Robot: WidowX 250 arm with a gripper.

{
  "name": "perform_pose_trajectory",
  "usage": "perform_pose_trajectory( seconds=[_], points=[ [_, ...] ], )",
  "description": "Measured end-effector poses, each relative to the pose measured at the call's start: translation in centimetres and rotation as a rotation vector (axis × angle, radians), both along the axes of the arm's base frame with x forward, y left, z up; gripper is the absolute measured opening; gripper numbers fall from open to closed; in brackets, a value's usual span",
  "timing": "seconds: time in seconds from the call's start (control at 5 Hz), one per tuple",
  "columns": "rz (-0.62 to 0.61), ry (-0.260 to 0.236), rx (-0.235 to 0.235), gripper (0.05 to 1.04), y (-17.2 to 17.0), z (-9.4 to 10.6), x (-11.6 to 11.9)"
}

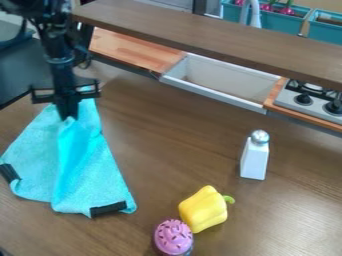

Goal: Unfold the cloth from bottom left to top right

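Cupcake [174, 237]: pink-topped, just beside the yellow pepper [202, 210]
Shaker [254, 159]: upright on the worktop [180, 145], beyond the pepper
Cloth [83, 172]: blue, at the view's left, folds running toward the camera
My gripper [67, 116]: clenched on the cloth's far end

Yellow pepper [203, 209] beside pink-topped cupcake [174, 237]; white shaker [254, 159] upright.
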State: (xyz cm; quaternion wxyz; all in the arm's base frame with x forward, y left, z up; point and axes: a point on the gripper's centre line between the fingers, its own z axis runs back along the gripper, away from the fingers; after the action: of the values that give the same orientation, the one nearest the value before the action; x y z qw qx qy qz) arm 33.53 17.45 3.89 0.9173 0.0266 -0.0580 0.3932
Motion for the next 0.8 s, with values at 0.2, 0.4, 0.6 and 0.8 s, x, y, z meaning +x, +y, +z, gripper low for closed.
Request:
perform_pose_trajectory(
  seconds=[0.2,0.4,0.6,0.8],
  points=[
    [0.001,-0.017,0.005,0.063,-2.0,1.0,2.1],
    [0.030,-0.005,-0.001,0.063,-3.5,0.6,4.0],
    [0.037,-0.003,0.002,0.063,-5.2,0.5,6.2],
    [0.046,0.012,0.001,0.061,-7.0,0.3,7.8]
  ],
)
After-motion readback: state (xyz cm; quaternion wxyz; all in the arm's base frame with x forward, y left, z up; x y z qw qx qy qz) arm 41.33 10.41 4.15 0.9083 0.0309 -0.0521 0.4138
